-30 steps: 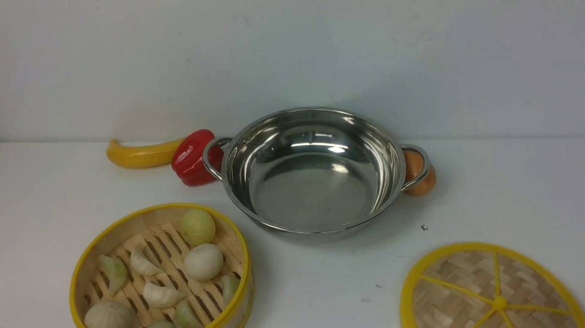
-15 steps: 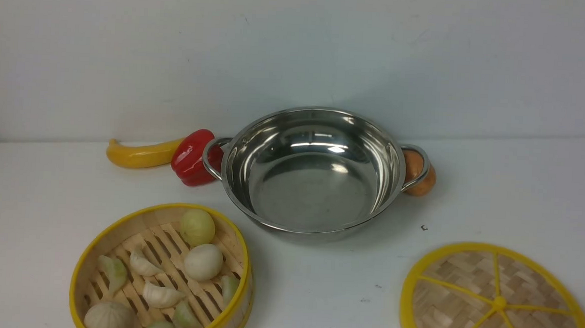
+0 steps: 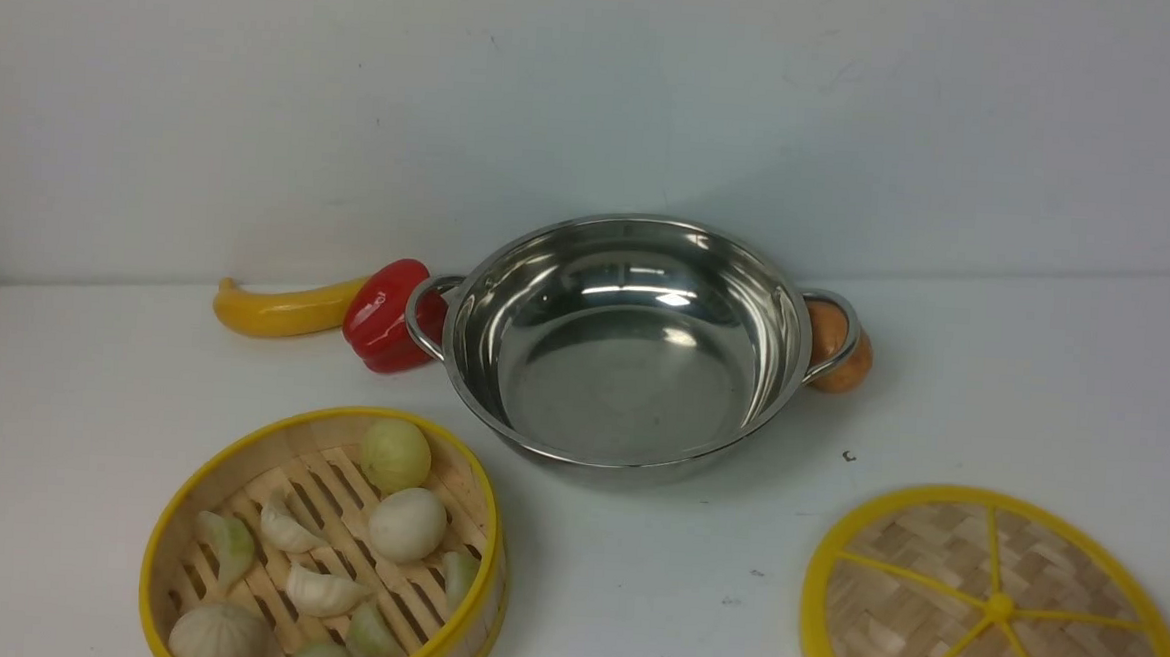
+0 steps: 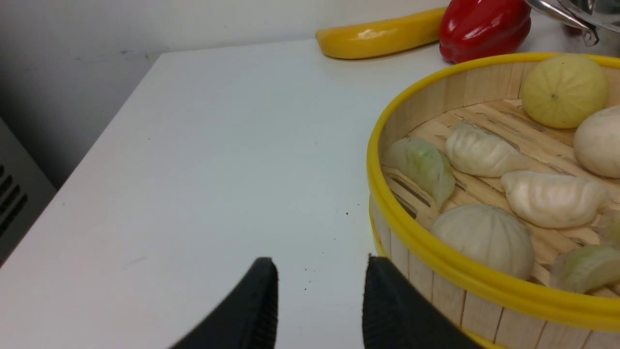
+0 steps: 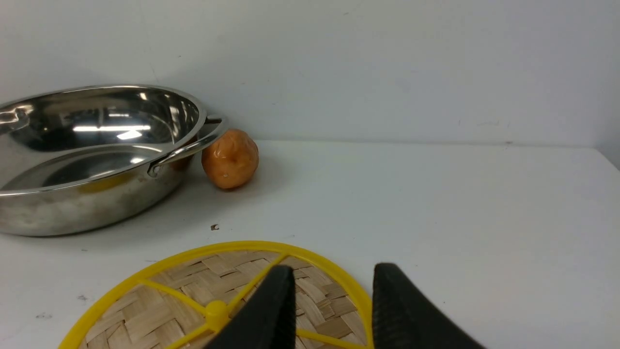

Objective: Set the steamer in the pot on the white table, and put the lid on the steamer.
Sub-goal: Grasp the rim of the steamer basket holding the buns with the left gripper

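The steamer (image 3: 258, 462), a bamboo basket with yellow rims and pale dumplings and buns inside, stands on the white table (image 3: 632, 581) at the near left. The empty steel pot (image 3: 628, 371) sits behind it at the centre. At the near right the woven lid (image 3: 930, 627) lies flat. Neither gripper shows in the front view. In the left wrist view my left gripper (image 4: 320, 261) is open over bare table, one finger close beside the steamer's (image 4: 465, 89) outer wall. My right gripper (image 5: 334, 269) hangs open over the lid's (image 5: 193, 286) yellow rim, with the pot (image 5: 82, 167) beyond.
A yellow banana-shaped toy (image 3: 281, 308) and a red pepper (image 3: 386, 313) lie against the pot's left handle. An orange-brown potato (image 3: 839, 347) sits behind its right handle. The wall stands close behind the pot. The table's left edge (image 4: 97, 145) runs well away from the steamer.
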